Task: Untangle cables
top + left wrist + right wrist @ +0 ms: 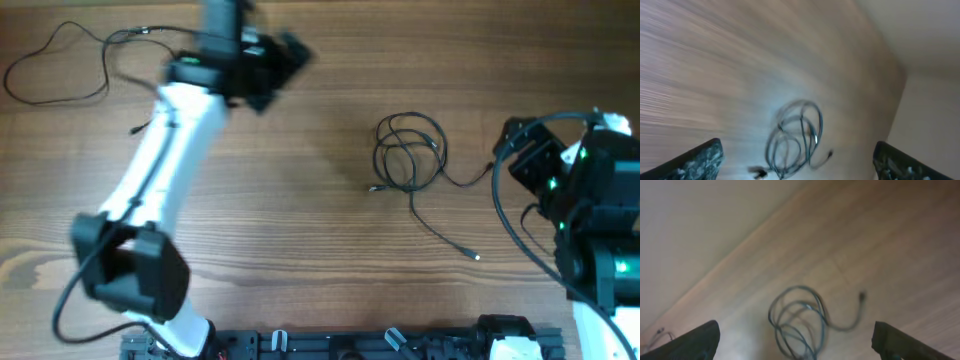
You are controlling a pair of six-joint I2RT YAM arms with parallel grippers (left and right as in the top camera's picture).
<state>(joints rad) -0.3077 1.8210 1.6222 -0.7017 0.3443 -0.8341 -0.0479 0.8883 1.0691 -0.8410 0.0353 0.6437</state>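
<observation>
Two cable lots on the wood-grain worktop (300, 210): a coiled bunch of cables (408, 152) right of centre, one tail trailing toward the near edge; a loose strand (55, 70) looped at the far left corner, well apart from the bunch. Left fingers (695, 162) spread wide, nothing between them, up near the far edge. Right fingers (695, 341) likewise spread, empty, near the bunch. Bare wood lies between bunch and left fingers; a pale wall (930, 40) borders the far edge

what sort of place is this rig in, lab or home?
Probably a robotics lab bench: a bare wood-grain table, two arms mounted on a black rail at one edge, and loose cables laid out as test props.
</observation>
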